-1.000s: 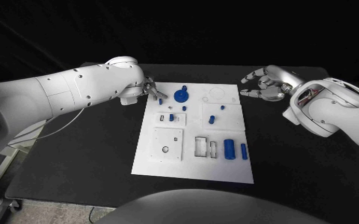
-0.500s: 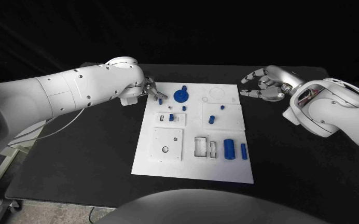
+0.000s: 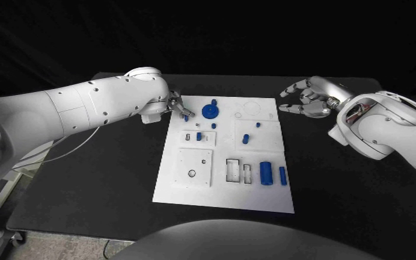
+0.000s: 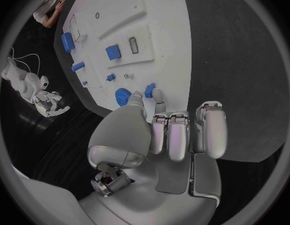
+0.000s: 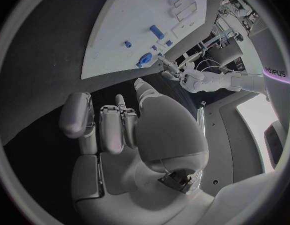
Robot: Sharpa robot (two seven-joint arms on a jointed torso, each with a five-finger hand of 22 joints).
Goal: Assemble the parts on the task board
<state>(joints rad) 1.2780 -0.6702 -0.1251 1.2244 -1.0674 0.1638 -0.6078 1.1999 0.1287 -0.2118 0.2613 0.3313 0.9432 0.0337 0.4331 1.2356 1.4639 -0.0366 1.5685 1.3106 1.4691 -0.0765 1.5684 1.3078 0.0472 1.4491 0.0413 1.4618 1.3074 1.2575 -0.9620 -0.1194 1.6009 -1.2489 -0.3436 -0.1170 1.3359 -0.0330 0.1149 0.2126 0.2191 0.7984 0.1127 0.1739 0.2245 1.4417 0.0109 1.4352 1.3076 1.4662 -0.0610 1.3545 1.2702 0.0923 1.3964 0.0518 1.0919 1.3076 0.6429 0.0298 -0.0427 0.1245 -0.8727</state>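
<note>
Left hand about to pinch a small blue peg at the board's far left corner.

Your left hand (image 3: 176, 106) has its fingertips apart around a small blue peg (image 3: 186, 117) over the far left corner of the task board (image 3: 225, 197), just beside the round blue part (image 3: 210, 111). Your right hand (image 3: 307, 99) hovers off the board's far right corner, above the black table (image 3: 104, 176), fingers loosely curled and apart, holding nothing. 2 blue blocks (image 3: 272, 173) lie at the board's near right.

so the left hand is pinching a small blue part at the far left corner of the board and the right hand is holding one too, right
Not quite. The right hand holds nothing: in the head view it hangs over the black table off the task board's far right corner, fingers curled and apart. And the left hand is only about to pinch a small blue part at the far left corner.
</note>
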